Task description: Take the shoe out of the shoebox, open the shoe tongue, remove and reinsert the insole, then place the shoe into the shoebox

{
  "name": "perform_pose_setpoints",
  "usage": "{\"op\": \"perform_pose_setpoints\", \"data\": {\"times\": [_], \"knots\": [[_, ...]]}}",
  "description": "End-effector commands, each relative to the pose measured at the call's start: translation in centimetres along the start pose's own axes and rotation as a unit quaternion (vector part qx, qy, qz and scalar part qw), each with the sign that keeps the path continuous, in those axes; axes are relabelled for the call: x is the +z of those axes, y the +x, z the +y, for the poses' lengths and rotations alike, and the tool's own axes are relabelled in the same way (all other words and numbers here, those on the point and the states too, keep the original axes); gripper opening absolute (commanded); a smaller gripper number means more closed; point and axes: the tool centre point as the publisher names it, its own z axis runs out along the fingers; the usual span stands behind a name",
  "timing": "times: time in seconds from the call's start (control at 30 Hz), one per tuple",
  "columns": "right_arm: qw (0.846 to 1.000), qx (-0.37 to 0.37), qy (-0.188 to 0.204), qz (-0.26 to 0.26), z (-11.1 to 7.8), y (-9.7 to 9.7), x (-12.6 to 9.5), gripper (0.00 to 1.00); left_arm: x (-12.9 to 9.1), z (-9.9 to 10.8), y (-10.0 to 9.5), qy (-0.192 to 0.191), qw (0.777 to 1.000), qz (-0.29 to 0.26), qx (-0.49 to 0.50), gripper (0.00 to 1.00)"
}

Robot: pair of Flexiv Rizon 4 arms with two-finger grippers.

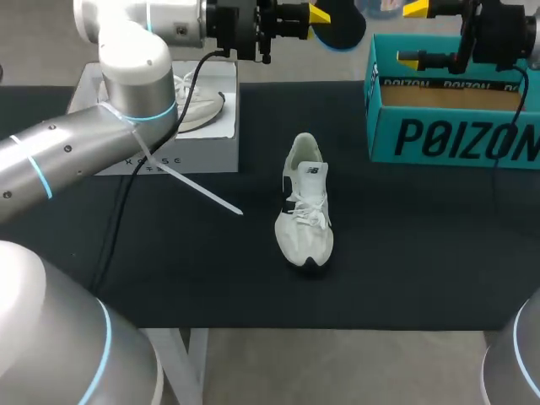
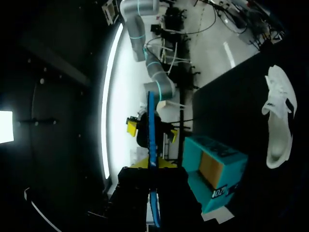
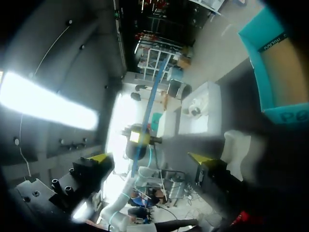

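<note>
A white shoe (image 1: 305,202) lies on the black table, toe toward the front; the wrist views show it as the shoe (image 2: 279,116) and the shoe (image 3: 236,150). The teal shoebox (image 1: 456,110) stands open at the back right, also seen as the shoebox (image 2: 212,169) and the shoebox (image 3: 275,72). High above the table's back edge, my left gripper (image 1: 319,14) (image 2: 152,166) is shut on a dark blue insole (image 1: 344,25) (image 2: 151,130). My right gripper (image 1: 412,34) (image 3: 149,158) faces it, open. The insole (image 3: 152,101) shows edge-on ahead of those fingers, not touching them.
A white box (image 1: 169,126) holding another white shoe sits at the back left, under my left arm. A white strap (image 1: 198,190) hangs from that arm toward the table's middle. Black cables trail beside both arms.
</note>
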Motion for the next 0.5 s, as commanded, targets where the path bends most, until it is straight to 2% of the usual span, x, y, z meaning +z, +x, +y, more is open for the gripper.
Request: {"op": "perform_pose_setpoints", "data": {"times": [0.03,0.2,0.27,0.37,0.4,0.43,0.5], "knots": [[1.000,-0.007,0.010,-0.004,1.2,0.0,1.3,1.00,1.2,0.1,0.7,0.002,1.000,-0.009,0.002,0.00],[1.000,-0.015,0.021,-0.011,1.6,-0.1,2.5,1.00,2.5,-0.1,1.0,0.015,1.000,-0.008,0.007,0.00],[0.999,-0.016,0.027,-0.011,1.8,-0.1,2.9,0.93,2.8,-0.1,1.1,0.017,1.000,-0.008,0.007,0.00],[0.999,-0.018,0.036,-0.010,1.7,0.1,3.5,0.75,3.3,0.0,1.3,0.021,1.000,-0.007,0.009,0.00],[0.999,-0.018,0.038,-0.010,1.7,0.1,3.6,0.65,3.4,0.0,1.4,0.022,1.000,-0.007,0.010,0.00],[0.999,-0.016,0.041,-0.009,1.6,0.2,3.7,0.50,3.6,0.1,1.5,0.023,1.000,-0.006,0.010,0.00],[0.999,-0.014,0.046,-0.009,1.6,0.1,3.9,0.44,3.7,0.1,1.6,0.027,0.999,-0.004,0.016,0.00]]}}
